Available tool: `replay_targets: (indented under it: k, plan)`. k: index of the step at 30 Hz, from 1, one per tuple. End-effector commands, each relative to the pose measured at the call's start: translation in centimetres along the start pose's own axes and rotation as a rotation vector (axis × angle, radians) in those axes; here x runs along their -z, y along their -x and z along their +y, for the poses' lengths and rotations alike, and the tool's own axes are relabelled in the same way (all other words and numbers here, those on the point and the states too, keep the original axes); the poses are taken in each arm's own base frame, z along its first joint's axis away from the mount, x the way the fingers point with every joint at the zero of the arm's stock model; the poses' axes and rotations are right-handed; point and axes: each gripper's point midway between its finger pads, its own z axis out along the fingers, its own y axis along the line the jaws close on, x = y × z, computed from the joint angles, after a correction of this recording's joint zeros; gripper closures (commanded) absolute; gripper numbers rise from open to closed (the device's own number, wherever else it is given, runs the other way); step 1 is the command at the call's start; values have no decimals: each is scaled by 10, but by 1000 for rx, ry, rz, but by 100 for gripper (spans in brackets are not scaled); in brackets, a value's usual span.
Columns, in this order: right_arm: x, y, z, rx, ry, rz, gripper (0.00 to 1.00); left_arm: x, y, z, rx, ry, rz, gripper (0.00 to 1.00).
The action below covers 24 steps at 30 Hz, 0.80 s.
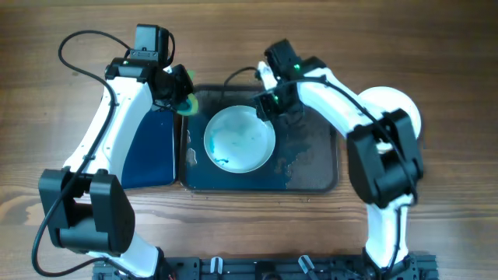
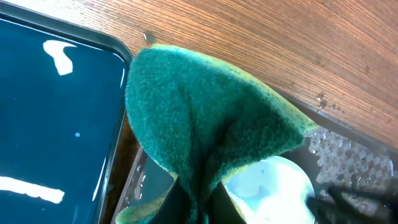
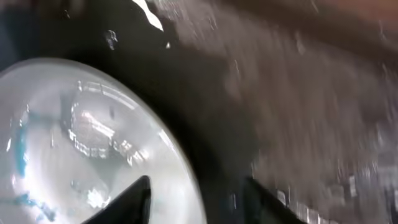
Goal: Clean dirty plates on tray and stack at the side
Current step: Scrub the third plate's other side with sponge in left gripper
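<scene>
One pale plate [image 1: 239, 138] with a blue smear lies in the left half of the dark tray [image 1: 311, 173]. It also shows in the right wrist view [image 3: 81, 143] and the left wrist view [image 2: 273, 193]. My left gripper [image 1: 180, 92] is shut on a green cloth [image 1: 187, 101] and holds it over the tray's far left corner, beside the plate. In the left wrist view the cloth [image 2: 205, 118] fills the middle, pinched between my fingers [image 2: 202, 208]. My right gripper [image 1: 266, 105] is open, its fingers [image 3: 196, 193] straddling the plate's far right rim. A white plate [image 1: 406, 105] lies on the table at the right, partly hidden by my right arm.
A smaller dark blue tray [image 1: 152, 148] lies just left of the large tray; it also shows in the left wrist view [image 2: 56, 124]. The large tray's floor is wet and streaked [image 3: 311, 112]. Bare wooden table [image 1: 459, 194] surrounds both trays.
</scene>
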Motion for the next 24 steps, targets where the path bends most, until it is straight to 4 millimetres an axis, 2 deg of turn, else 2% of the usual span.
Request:
replay_targets:
  k: [1, 6, 10, 13, 14, 15, 20, 23, 24]
  plan:
    - [-16, 3, 16, 127, 93, 30, 67, 4, 2, -1, 6, -2, -19, 96]
    - [-17, -10, 15, 54, 93, 86, 96, 4, 2, -2, 6, -2, -19, 96]
    - [-17, -15, 13, -102, 78, 113, 96, 4, 2, -1, 6, -1, -17, 96]
    - [-19, -24, -11, -492, -86, 120, 96, 4, 0, -3, 8, -6, -11, 96]
    - [-21, -30, -14, -601, -108, 131, 96, 4, -2, -5, 10, -12, -2, 96]
    - [-24, -35, -14, -636, -108, 142, 96, 3, -6, -8, 3, -20, 12, 96]
    - [-35, -50, -16, -608, -112, 171, 96, -4, -35, -32, -75, -32, 60, 96]
    - [-36, -49, -14, -575, -94, 169, 96, -19, -55, -46, -131, -45, 66, 96]
    - [-37, -47, -11, -556, -74, 168, 95, -32, -60, -42, -123, -10, 42, 96]
